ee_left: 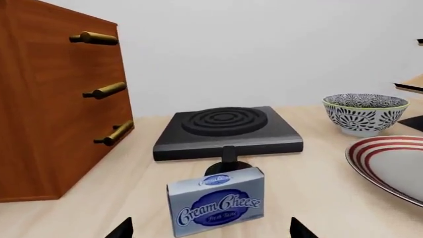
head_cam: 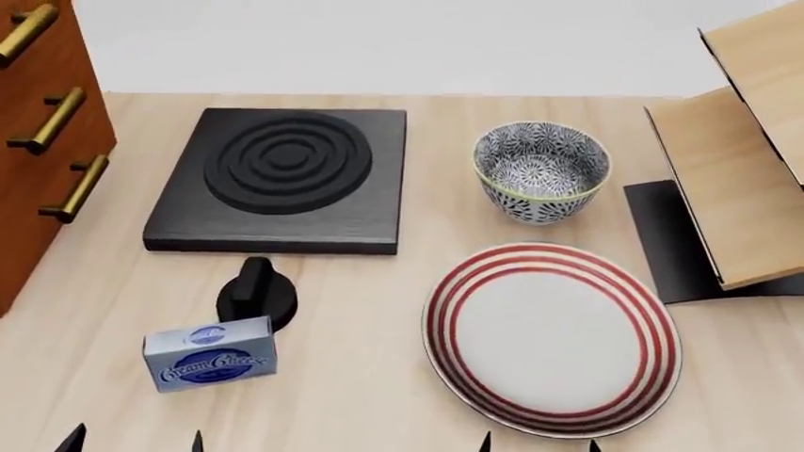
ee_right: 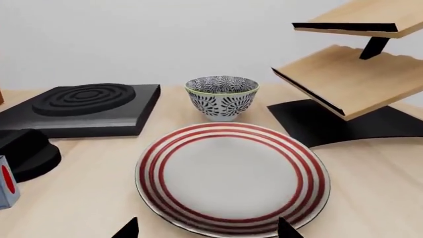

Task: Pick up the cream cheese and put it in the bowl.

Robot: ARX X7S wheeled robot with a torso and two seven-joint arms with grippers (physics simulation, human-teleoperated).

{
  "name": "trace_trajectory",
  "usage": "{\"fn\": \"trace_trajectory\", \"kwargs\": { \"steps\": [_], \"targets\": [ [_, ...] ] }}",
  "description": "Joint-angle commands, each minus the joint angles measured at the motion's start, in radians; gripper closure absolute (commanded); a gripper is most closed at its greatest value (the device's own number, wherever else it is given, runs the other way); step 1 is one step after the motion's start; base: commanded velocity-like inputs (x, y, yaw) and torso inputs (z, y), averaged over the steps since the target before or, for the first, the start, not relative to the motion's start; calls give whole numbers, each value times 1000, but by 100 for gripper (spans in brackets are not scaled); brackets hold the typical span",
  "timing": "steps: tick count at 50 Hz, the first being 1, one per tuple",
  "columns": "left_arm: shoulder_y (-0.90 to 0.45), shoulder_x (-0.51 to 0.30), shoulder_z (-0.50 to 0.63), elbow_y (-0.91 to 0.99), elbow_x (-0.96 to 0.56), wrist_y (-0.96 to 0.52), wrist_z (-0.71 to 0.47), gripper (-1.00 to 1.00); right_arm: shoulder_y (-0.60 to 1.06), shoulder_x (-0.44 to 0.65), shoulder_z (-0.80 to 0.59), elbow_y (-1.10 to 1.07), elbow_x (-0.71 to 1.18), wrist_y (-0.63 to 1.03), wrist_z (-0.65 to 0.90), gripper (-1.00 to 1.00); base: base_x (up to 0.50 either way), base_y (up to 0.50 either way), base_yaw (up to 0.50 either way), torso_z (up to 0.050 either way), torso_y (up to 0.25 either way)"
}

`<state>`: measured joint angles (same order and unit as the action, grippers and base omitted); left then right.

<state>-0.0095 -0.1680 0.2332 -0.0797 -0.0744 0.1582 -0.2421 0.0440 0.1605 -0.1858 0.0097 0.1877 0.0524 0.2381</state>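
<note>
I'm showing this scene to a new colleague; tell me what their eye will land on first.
Probably the red-ringed white plate, the largest and brightest thing, at the table's near right. Just behind it stands the black-and-white patterned bowl, and to the left of that the black burner block with raised rings. The cream cheese stands on edge at the near left, right in front of a black knob.

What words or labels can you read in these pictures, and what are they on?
"Cream Cheese": blue oval on the front of the cream cheese box.
A smaller line under it in the same oval: too blurred to read.
A small blue oval logo near the box's top edge: lettering too small to read.
The red oval on the box's narrow end, seen in the right wrist view: no legible text.
Nothing else carries writing.
</note>
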Motion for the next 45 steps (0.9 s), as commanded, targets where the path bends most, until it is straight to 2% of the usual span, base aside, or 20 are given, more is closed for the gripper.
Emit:
{"fn": "trace_trajectory", "kwargs": {
  "steps": [1,4,6,9,10,13,14,16,18,21,23,24,26,29,31,33,34,38,40,45],
  "targets": [
    [3,-14,6,75,-10,-68,-9,-100,-1,6,-7,0,4,-5,7,-100,230,0,0,0,0],
    [-3,-6,11,-15,-4,13,-7,-100,1,7,-9,1,5,-4,9,-100,225,0,0,0,0],
    [2,-15,9,57,-10,-50,-13,-100,1,8,-10,1,6,-5,9,-100,227,0,0,0,0],
    [-2,-11,13,13,-8,-13,-12,-100,1,10,-12,0,7,-5,11,-100,221,0,0,0,0],
    [2,-19,11,84,-15,-78,-16,-100,0,10,-13,-1,8,-5,12,-100,227,0,0,0,0],
    [-2,-12,15,11,-10,-10,-15,-100,1,11,-14,-2,9,-5,13,-100,223,0,0,0,0],
    [2,-20,12,76,-16,-68,-19,-100,1,12,-15,-2,10,-5,14,-100,223,0,0,0,0],
    [0,-15,15,28,-12,-23,-18,-100,1,12,-15,-1,10,-6,14,-100,225,0,0,0,0],
    [3,-23,15,83,-16,-74,-24,-100,0,13,-16,-2,11,-8,16,-100,229,0,0,0,0],
    [-4,-13,19,-13,-11,16,-20,-100,1,13,-16,0,14,-10,17,-100,224,0,0,0,0],
    [3,-26,15,91,-23,-79,-26,-100,2,14,-18,1,14,-10,19,-100,225,0,0,0,0],
    [-1,-17,19,10,-17,-4,-22,-100,3,14,-18,1,15,-8,20,-100,230,0,0,0,0],
    [-4,-15,21,-11,-13,16,-23,-100,3,15,-19,1,16,-9,20,-100,221,0,0,0,0],
    [6,-28,16,91,-17,-66,-38,-100,3,16,-21,1,17,-9,22,-100,227,0,0,0,5],
    [0,-19,19,0,-20,19,-25,-100,3,17,-21,0,19,-8,23,-100,225,0,0,0,0],
    [4,-30,20,91,-24,-67,-32,-100,2,18,-22,-1,19,-8,25,-100,225,0,0,0,0],
    [1,-23,23,19,-20,0,-28,-100,2,18,-23,-1,19,-9,26,-100,227,0,0,0,0],
    [5,-34,23,94,-27,-68,-34,-100,3,19,-25,1,21,-11,27,-100,227,0,0,0,0],
    [-2,-22,28,-5,-18,21,-28,-100,2,21,-26,0,22,-13,27,-100,225,0,0,0,0],
    [-5,-24,31,-8,-19,22,-30,-100,5,22,-29,4,24,-15,28,-100,225,0,0,0,0]
  ]
}}
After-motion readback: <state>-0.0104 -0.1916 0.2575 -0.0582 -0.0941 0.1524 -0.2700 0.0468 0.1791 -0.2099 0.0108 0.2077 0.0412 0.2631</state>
